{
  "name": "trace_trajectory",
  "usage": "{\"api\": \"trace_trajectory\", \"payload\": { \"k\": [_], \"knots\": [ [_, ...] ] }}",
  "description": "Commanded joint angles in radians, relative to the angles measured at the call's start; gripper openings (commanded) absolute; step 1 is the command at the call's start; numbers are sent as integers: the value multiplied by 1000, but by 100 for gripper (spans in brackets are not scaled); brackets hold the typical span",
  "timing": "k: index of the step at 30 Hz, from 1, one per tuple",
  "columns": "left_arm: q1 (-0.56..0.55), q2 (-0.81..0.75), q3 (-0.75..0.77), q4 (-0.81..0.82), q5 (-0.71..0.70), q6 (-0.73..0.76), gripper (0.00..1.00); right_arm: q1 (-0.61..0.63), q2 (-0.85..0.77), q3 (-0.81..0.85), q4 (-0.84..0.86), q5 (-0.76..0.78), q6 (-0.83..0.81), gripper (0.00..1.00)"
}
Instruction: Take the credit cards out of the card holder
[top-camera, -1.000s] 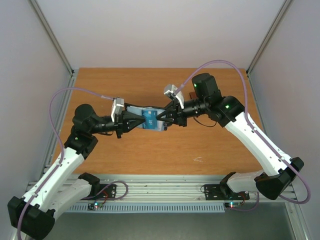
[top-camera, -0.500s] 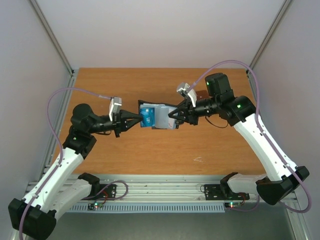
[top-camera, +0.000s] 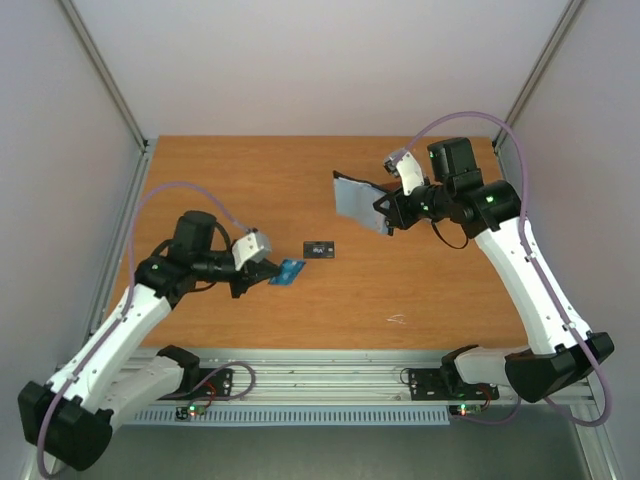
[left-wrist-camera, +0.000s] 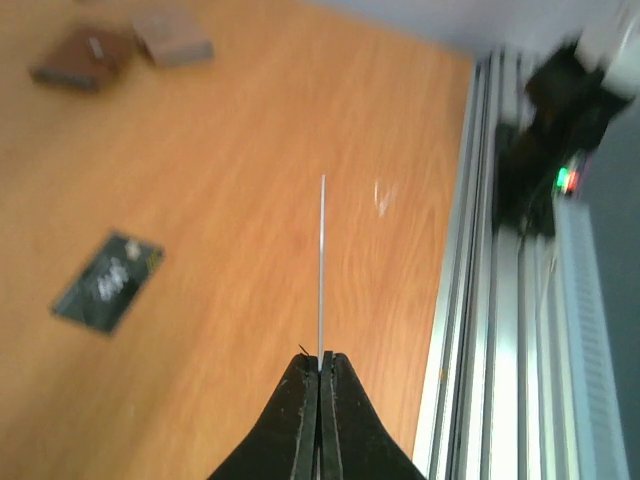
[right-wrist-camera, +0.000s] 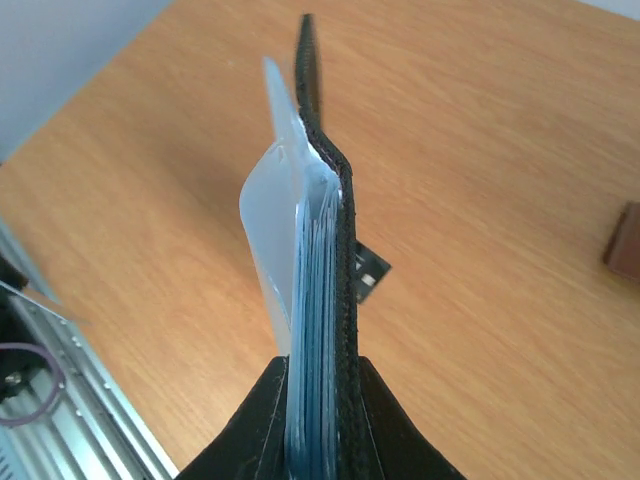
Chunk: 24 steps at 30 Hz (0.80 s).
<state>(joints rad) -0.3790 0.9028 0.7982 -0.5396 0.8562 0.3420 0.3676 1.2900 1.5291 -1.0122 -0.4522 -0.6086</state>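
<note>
Card holder (top-camera: 357, 203) sits clamped in the right pincer (top-camera: 386, 214); left pincer (top-camera: 267, 274) grips a blue card (top-camera: 292, 271).

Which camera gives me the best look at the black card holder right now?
The top external view. It shows the card holder opened out, with the pale lining facing the camera, gripped at one edge by the right hand. The right wrist view sees it only edge-on. The left wrist view does not show it.
</note>
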Motion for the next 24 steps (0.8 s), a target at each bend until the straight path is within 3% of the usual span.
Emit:
{"api": "trace_trajectory", "payload": {
  "k": [1,4,17,24],
  "knots": [
    [-45,118,52,-427,-192,497,0,1,26,60,-75,132,33,5],
    [-105,223,104,-480,-269,583,0,1,26,53,-69,169,35,5],
    [-298,809,554,-539,-469,644,0,-10,37,38,-65,334,-41,4],
    [-342,1140,895,-726,-530,549,0,-79,70,63,-114,430,-71,4]
  ]
}}
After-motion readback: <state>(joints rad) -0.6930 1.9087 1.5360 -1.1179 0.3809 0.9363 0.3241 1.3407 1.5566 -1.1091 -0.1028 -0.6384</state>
